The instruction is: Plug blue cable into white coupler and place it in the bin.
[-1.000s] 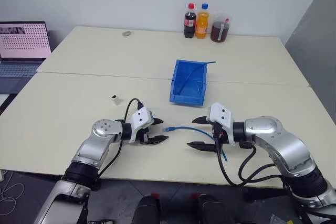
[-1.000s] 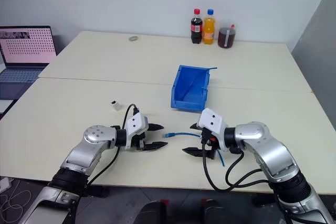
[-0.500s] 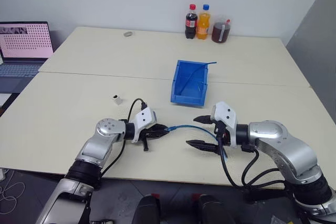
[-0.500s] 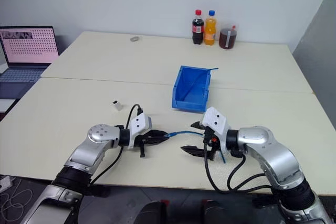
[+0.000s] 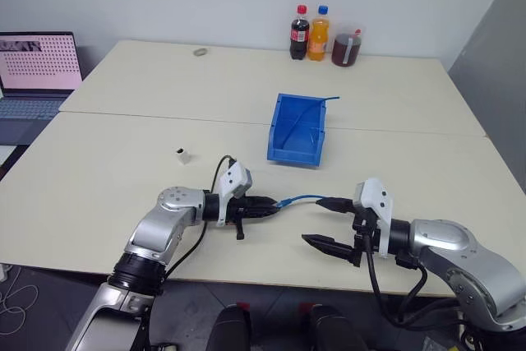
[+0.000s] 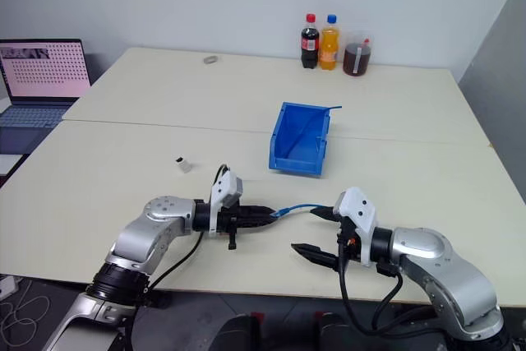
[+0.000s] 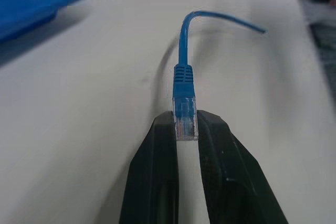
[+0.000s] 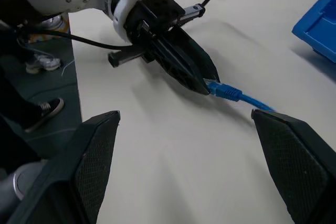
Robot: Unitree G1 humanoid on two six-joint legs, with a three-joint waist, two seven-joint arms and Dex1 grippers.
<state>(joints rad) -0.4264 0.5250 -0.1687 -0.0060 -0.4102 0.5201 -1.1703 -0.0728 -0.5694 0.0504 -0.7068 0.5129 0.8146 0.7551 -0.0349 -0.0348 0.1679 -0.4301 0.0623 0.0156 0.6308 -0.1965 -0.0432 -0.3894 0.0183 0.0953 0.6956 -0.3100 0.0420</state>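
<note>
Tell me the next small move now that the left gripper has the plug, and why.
Probably close the open right gripper on the blue cable. The left gripper is shut on the blue cable by its clear plug, but the coupler sits loose on the table, apart from both grippers, so nothing can be plugged yet.

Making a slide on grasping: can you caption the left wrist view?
Left gripper shut on the clear plug of the blue cable, above the table.
</note>
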